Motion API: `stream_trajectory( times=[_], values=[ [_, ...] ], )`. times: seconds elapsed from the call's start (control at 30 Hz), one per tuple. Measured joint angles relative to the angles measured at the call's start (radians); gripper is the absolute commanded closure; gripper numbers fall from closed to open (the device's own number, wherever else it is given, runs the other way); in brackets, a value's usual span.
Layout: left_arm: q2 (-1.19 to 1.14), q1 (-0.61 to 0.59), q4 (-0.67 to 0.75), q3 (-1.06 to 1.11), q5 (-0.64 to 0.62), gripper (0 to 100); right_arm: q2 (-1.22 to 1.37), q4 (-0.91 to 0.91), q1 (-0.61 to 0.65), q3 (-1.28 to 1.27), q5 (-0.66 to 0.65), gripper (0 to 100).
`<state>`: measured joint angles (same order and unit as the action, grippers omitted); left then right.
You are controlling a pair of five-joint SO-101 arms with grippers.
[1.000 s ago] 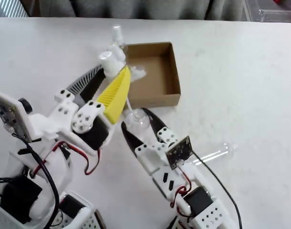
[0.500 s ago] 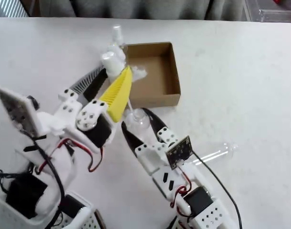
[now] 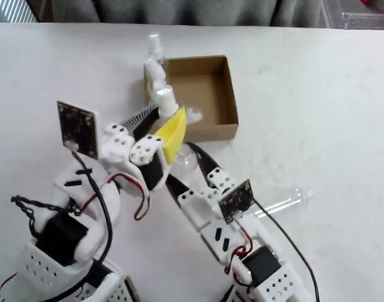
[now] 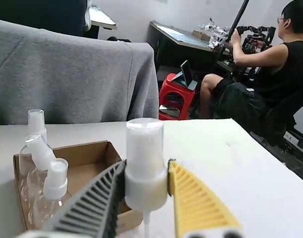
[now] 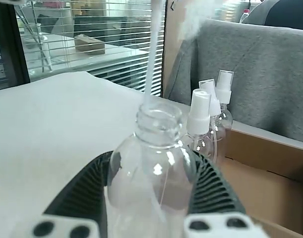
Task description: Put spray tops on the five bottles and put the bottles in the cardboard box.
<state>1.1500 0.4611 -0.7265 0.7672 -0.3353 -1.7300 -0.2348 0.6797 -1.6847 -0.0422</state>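
white bench [image 3: 317, 94], grey cloth [image 4: 67, 74] hanging behind it; the left gripper [image 4: 146, 168] has its fingers [image 4: 201, 208] closed on a white spray top [image 4: 145, 148], held upright; its thin tube [image 5: 152, 49] hangs down to the open neck of a clear bottle [image 5: 151, 168]; the right gripper [image 5: 151, 161] clamps that bottle upright, just in front of the cardboard box [image 3: 204, 133]; three capped bottles [image 4: 39, 153] stand bunched at one corner of the box, inside or beside it i cannot tell; a bare bottle [image 3: 286, 201] lies on its side beside the right arm.
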Motion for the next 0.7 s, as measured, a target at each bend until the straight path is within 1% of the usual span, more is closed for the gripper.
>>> stream_trajectory(
  times=[0.13, 0.37, 0.53, 0.7],
  values=[
    [0.092, 0.054, -0.012, 0.077, 0.002, 98, 0.0, 0.0, 0.002, 0.0, -0.002, 98.2],
    [0.193, 0.057, 0.028, 0.264, 0.009, 98, 0.0, 0.0, 0.002, 0.0, -0.002, 98.2],
    [0.229, 0.058, 0.028, 0.298, 0.083, 98, 0.0, 0.0, 0.002, 0.0, -0.002, 98.2],
    [0.241, 0.061, 0.031, 0.334, 0.098, 98, 0.0, 0.0, 0.003, 0.0, -0.002, 98.2]
  ],
)
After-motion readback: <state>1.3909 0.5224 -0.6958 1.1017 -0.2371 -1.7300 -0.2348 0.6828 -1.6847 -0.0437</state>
